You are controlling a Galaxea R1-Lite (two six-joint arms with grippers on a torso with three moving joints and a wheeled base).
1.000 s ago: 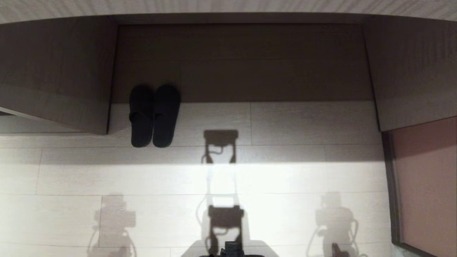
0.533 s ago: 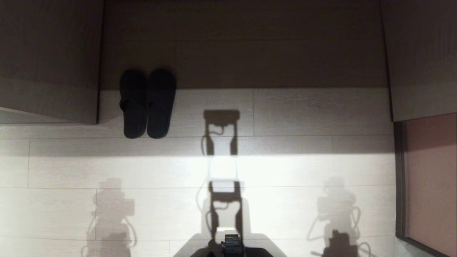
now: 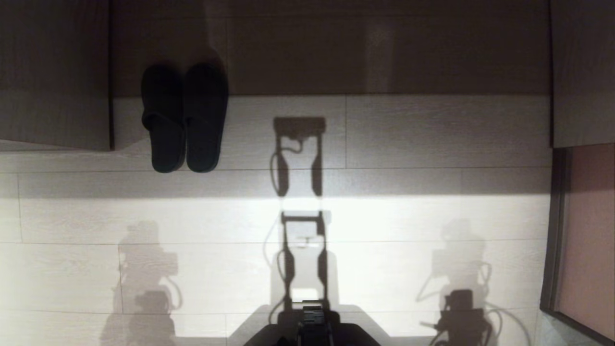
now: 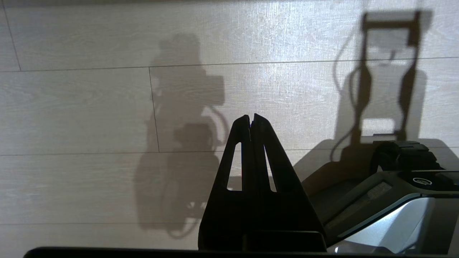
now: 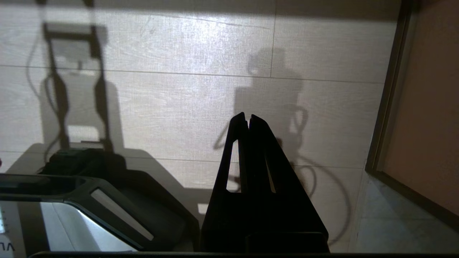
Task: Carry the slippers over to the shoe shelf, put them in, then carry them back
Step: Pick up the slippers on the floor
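Observation:
The slippers (image 3: 183, 117), an all-black pair, lie side by side on the pale plank floor at the upper left of the head view. Their toes reach into the shadow of a wide dark recess (image 3: 375, 53) between two wood-grain panels. The shoe shelf is out of view. My left gripper (image 4: 251, 116) hangs shut and empty over bare floor beside my base, far from the slippers. My right gripper (image 5: 248, 115) is likewise shut and empty over the floor on the other side.
Wood-grain panels stand at the left (image 3: 53, 96) and right (image 3: 581, 72) of the recess. A reddish-brown panel in a dark frame (image 3: 586, 230) borders the floor on the right. My dark base (image 3: 312, 331) shows at the bottom edge. My shadows fall across the planks.
The whole head view has shifted: slippers, recess and side panels sit higher in the picture and the desk top has left it. The camera moved, not the things. Both arms are still.

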